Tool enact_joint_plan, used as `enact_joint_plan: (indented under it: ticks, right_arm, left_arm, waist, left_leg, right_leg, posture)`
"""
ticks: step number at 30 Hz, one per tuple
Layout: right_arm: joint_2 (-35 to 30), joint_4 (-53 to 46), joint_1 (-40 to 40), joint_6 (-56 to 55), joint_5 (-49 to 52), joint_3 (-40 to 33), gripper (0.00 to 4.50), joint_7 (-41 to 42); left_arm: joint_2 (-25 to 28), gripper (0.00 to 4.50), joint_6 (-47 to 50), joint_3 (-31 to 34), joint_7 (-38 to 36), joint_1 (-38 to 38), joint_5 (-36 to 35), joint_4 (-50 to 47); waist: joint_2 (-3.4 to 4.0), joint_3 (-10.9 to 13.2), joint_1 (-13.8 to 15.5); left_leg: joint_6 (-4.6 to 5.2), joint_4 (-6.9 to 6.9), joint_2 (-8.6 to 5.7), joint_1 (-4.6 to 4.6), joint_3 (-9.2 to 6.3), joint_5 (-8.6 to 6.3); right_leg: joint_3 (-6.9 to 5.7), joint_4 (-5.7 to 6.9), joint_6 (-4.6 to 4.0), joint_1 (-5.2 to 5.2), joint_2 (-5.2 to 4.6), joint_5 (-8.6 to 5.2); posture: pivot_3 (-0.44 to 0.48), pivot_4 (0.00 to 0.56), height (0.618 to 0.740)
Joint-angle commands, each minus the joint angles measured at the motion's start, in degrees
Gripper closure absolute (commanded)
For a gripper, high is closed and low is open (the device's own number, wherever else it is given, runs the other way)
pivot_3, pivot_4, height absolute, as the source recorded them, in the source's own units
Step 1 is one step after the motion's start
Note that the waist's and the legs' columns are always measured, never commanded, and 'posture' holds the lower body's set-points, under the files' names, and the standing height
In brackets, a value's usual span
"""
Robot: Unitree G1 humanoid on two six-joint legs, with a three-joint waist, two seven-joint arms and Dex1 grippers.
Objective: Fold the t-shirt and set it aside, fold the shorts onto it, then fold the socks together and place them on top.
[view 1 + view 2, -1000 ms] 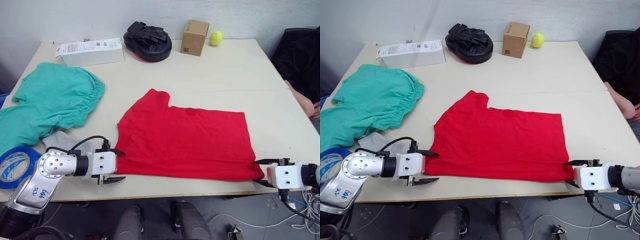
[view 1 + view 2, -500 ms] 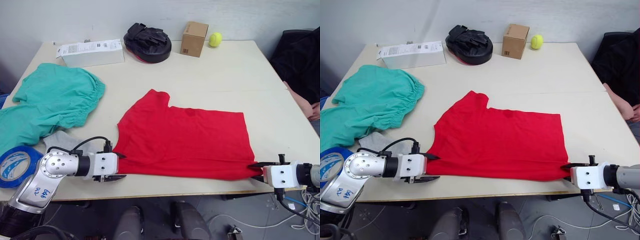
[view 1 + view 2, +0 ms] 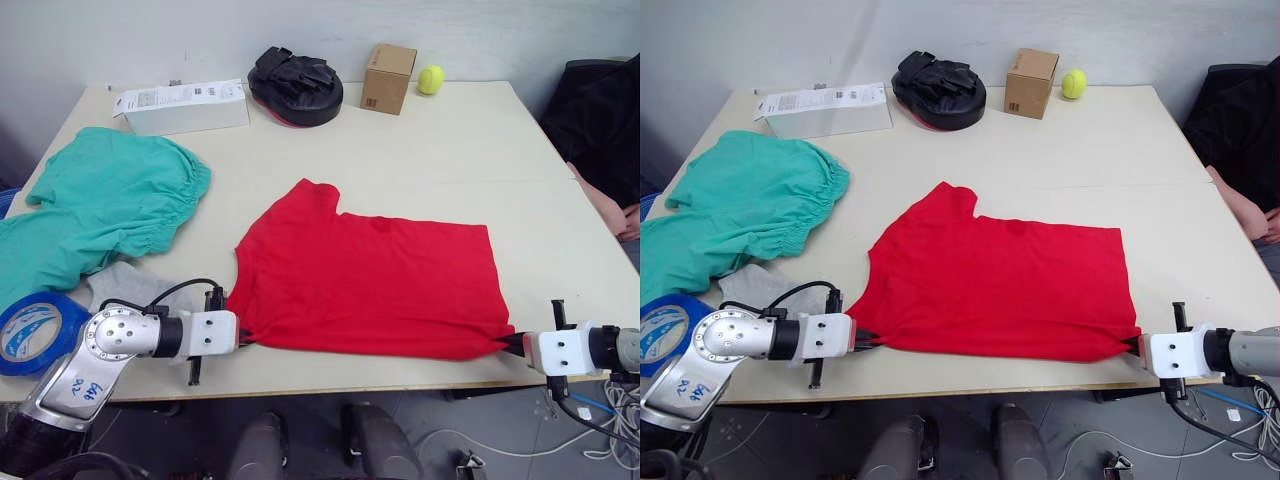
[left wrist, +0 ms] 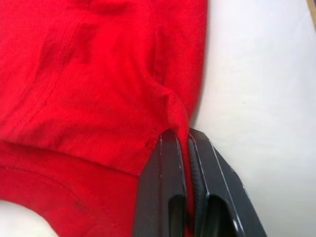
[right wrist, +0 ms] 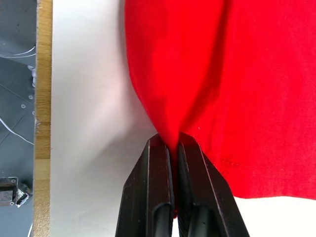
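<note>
While both my grippers pinch the near hem of the t-shirt (image 3: 365, 285), the bites are thin: my left gripper (image 4: 183, 143) has its jaws closed on a small ridge of red cloth at the near left corner, and my right gripper (image 5: 175, 143) is clamped on a narrow pucker at the near right corner. Likely failure: cloth slipping out of one pinch when I lift, leaving a lopsided fold; uneven pull between the arms would skew the hem too. Right corner sits close to the near table edge (image 5: 43, 98), so a low or outward move there risks dragging cloth off the wood. Blue tape roll (image 3: 28, 330) lies beside my left arm, touching a grey sock (image 3: 135, 285); a wide left swing could catch either. Shorts (image 3: 95, 205) are heaped at the far left, apart from the shirt, one hem over the sock. Open tabletop (image 3: 450, 140) beyond the shirt gives good room to carry the hem forward. Far edge holds a white box (image 3: 185, 103), black padded mitt (image 3: 296, 83), cardboard box (image 3: 388, 75) and tennis ball (image 3: 432, 77), well clear. A person's arm (image 3: 605, 205) rests at the right edge.
</note>
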Motion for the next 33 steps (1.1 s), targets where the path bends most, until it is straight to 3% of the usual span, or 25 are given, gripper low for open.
enact_joint_plan:
  ticks: [1, 11, 24, 27, 30, 33]
  right_arm:
    - [-2.1, 0.5, 1.0, -1.2, 3.4, 0.1, 4.50, 4.1]
    - [-3.7, 7.2, -2.4, -7.0, 3.6, 2.1, 4.50, 9.3]
    - [-4.2, 9.2, -3.5, -8.6, 4.2, 3.6, 4.50, 10.9]
    - [-5.0, 7.8, -2.1, -7.5, 6.2, 3.2, 3.87, 12.3]
    - [-6.1, 5.9, -0.5, -5.7, 8.6, 2.2, 2.71, 13.6]
    - [-7.1, 4.3, 0.7, -3.9, 10.2, 1.2, 1.92, 14.7]
  left_arm:
    - [1.5, 4.47, 4.1, 1.7, -2.0, 3.4, -3.5, -3.4]
    - [4.1, 4.47, 15.3, 4.5, -2.6, 10.9, -9.7, -13.0]
    - [2.3, 4.47, 16.2, 4.1, 1.9, 12.2, -7.6, -13.7]
    - [1.7, 3.87, 17.6, 4.7, 2.4, 12.2, -8.7, -14.1]
    - [1.7, 2.83, 19.6, 5.6, 2.0, 12.4, -11.0, -14.6]
    - [1.7, 2.10, 21.2, 7.3, 1.6, 12.8, -13.2, -14.9]
  waist:
    - [0.00, 0.0, 0.0]
    - [0.03, 0.0, 0.1]
    - [0.04, 0.0, 0.1]
    - [0.04, 0.0, 0.2]
    - [0.04, 0.0, 0.2]
    - [0.08, 0.1, 0.2]
  left_leg:
    - [-0.01, -0.05, 0.00, 0.00, 0.00, -0.01]
    - [-0.07, -0.05, 0.02, -0.01, 0.00, -0.06]
    - [-0.04, -0.03, 0.01, 0.07, 0.03, -0.04]
    - [-0.04, -0.05, 0.02, 0.15, 0.02, -0.04]
    - [-0.04, -0.04, 0.02, 0.22, -0.01, -0.04]
    - [-0.05, -0.05, 0.02, 0.28, -0.01, -0.04]
  right_leg:
    - [-0.01, 0.00, 0.03, -0.01, 0.00, 0.01]
    - [-0.02, -0.01, -0.13, -0.03, 0.02, -0.15]
    - [0.04, -0.01, -0.16, 0.03, 0.00, -0.16]
    - [0.03, -0.02, -0.18, 0.12, -0.02, -0.18]
    - [0.00, -0.06, -0.20, 0.22, -0.04, -0.18]
    - [0.01, -0.07, -0.20, 0.29, -0.05, -0.19]
  posture:
    - [0.000, 0.150, 0.740]
    - [0.000, 0.150, 0.740]
    - [0.000, 0.150, 0.740]
    - [0.000, 0.150, 0.740]
    - [0.000, 0.150, 0.740]
    - [0.000, 0.150, 0.740]
